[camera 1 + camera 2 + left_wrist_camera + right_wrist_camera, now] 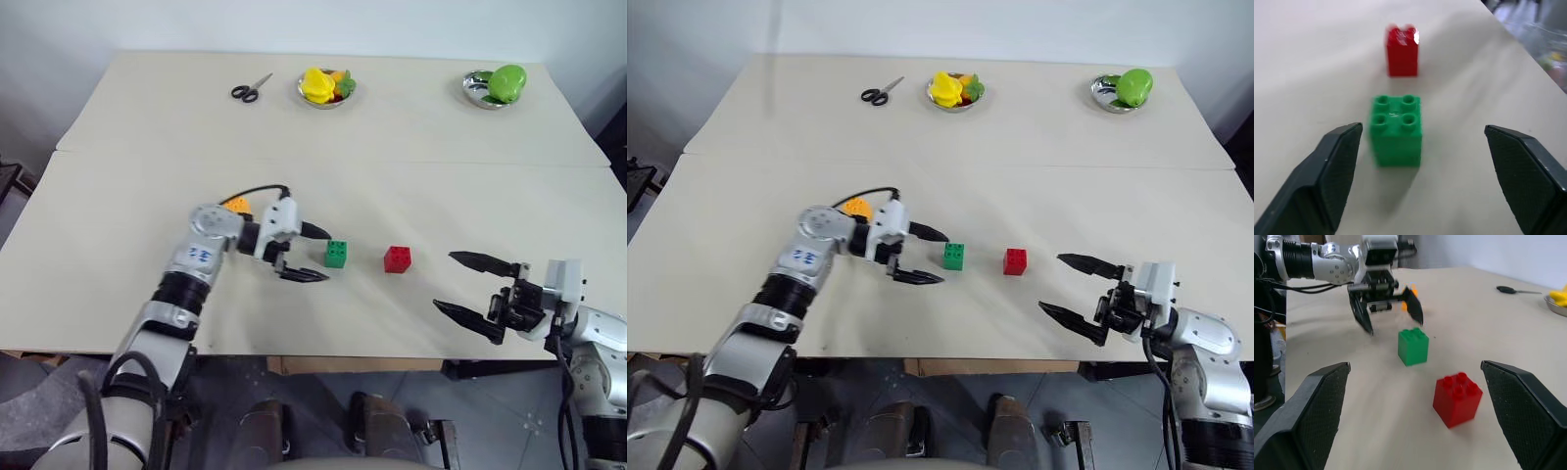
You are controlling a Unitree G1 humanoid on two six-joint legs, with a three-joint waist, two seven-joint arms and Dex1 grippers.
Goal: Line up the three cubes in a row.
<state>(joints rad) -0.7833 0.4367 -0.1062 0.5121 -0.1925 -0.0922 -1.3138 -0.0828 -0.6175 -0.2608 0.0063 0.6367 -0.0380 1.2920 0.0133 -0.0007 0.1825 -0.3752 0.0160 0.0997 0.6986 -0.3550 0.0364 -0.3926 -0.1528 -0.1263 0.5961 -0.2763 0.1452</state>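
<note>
The green cube [336, 254] and the red cube [398, 258] stand side by side on the table, a small gap between them. My left gripper [322, 257] is open, level and pointing at the green cube [1397, 129], which stands free just off its fingertips [1337, 161]. The orange-yellow cube [236, 204] lies behind my left forearm, partly hidden. To the right of the red cube [1457, 399], my right gripper [443, 280] is open and holds nothing.
At the back of the table lie black scissors [252, 89], a metal bowl of yellow fruit [326, 88] and a metal bowl with a green fruit [495, 86]. A seam [411, 163] between two tabletops runs across behind the cubes. The table's front edge [323, 354] is close below both grippers.
</note>
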